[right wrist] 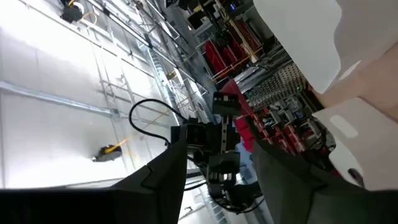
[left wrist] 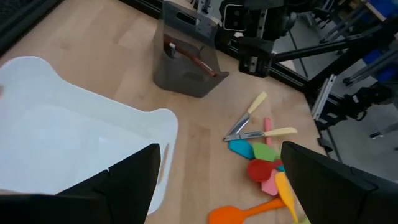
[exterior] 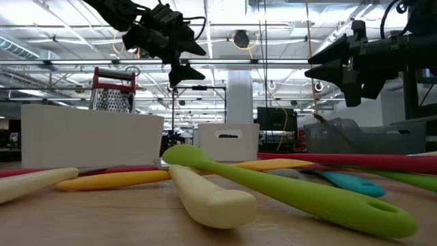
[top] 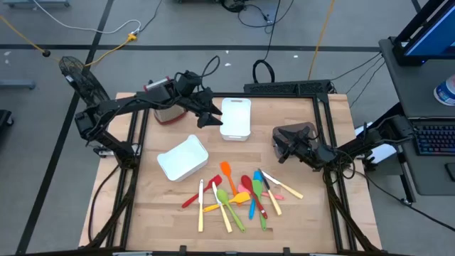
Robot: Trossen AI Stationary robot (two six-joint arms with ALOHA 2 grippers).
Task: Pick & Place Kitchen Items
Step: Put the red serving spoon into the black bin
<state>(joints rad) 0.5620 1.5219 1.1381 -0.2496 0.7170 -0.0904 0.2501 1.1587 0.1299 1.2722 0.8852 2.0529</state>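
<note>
Two dark robot arms hang above a wooden surface (top: 298, 213) where a heap of slim kitchen utensils (top: 240, 195) lies fanned out near the front edge, untouched. The left tool (top: 211, 117), fingers spread wide and gripping nothing, hovers between two white bins, one at the back (top: 236, 117) and one tilted nearer the front (top: 182, 157); the utensils lie well forward of it and toward the right arm's side. The right tool (top: 284, 144) sits over a dark grey bin (left wrist: 186, 59) holding one brown-handled piece, nearer the heap's right end; its fingers stand apart, and nothing is seen between them. Most handles run roughly front to back, so a grip across the narrow shaft looks the likely approach. The pieces appear to be smooth silicone and plastic in red, orange, green, blue and pink, with cream handles, beside a shiny metal knife (left wrist: 245, 118). A metal box grater (exterior: 113, 92) with a red top stands at the rear left.
</note>
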